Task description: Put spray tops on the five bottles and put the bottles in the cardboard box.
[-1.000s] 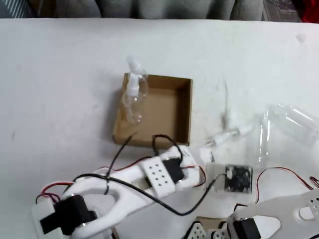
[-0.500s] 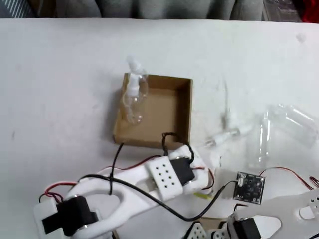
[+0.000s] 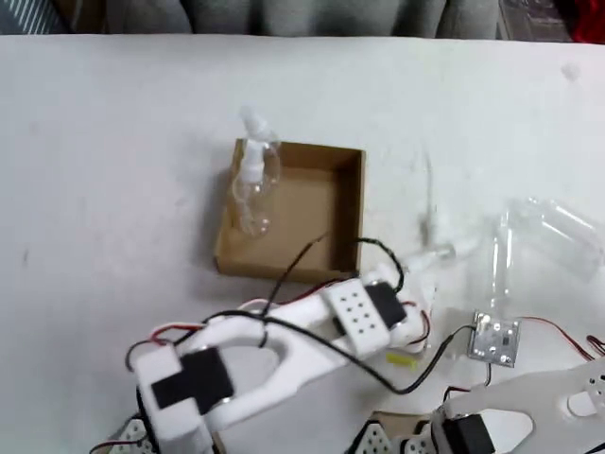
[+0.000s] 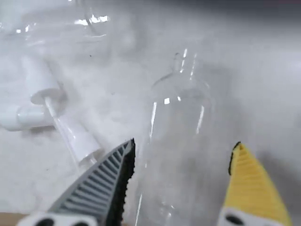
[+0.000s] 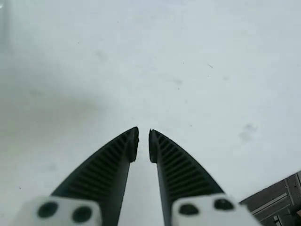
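Observation:
My left gripper (image 4: 184,143) is open, and a clear bottle (image 4: 176,127) without a top lies between its grey finger (image 4: 101,183) and yellow finger (image 4: 249,188). White spray tops (image 4: 42,101) lie on the table beside that bottle. From above, the left arm (image 3: 364,317) stretches from the front left to just right of the cardboard box (image 3: 352,203). Two bottles with spray tops lean in the box's far left corner. Clear bottles (image 3: 498,260) lie at the right, with spray tops (image 3: 430,255) beside them. My right gripper (image 5: 143,132) is shut over bare table.
The right arm's white base (image 3: 529,407) sits at the front right edge. Black and red cables (image 3: 302,260) loop over the box's front wall. Another clear bottle (image 3: 562,232) lies far right. Open white table spreads to the left and behind the box.
The left arm has swung to the right, from the box's front wall toward the loose bottles and spray tops. The right arm has stayed put.

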